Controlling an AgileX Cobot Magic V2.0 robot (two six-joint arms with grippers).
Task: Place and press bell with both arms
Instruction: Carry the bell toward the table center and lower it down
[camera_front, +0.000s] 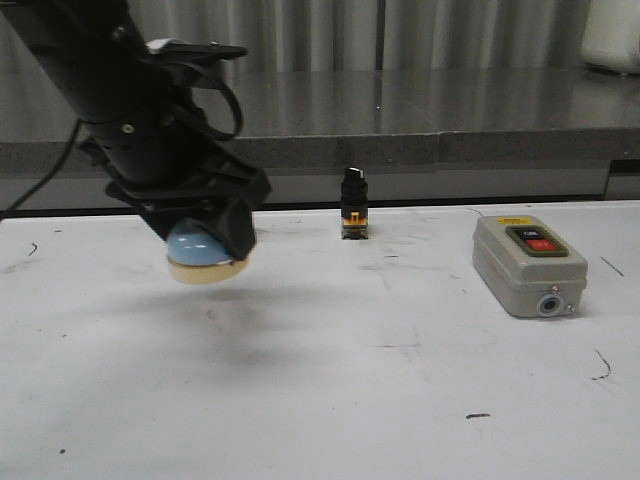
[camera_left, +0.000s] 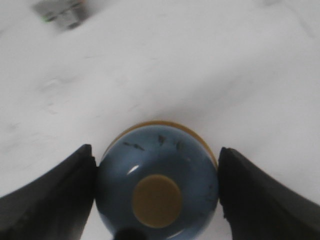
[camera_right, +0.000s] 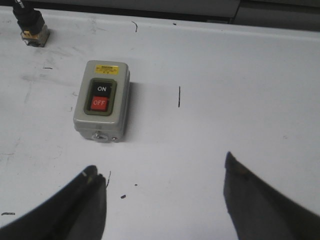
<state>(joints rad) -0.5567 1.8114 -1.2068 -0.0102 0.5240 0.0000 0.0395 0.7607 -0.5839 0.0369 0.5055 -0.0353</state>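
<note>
The bell (camera_front: 200, 256) is a light-blue dome on a cream base. My left gripper (camera_front: 205, 245) is shut on it and holds it in the air above the left part of the white table, its shadow below. In the left wrist view the bell (camera_left: 157, 180) sits between both black fingers, its cream button facing the camera. My right gripper (camera_right: 162, 192) is open and empty above the table, near the grey switch box (camera_right: 102, 100). The right arm does not show in the front view.
The grey switch box (camera_front: 527, 263) with black and red buttons lies at the right. A small black push button (camera_front: 352, 215) stands at the back middle; it also shows in the right wrist view (camera_right: 31, 27). A raised grey shelf (camera_front: 400, 110) runs behind the table.
</note>
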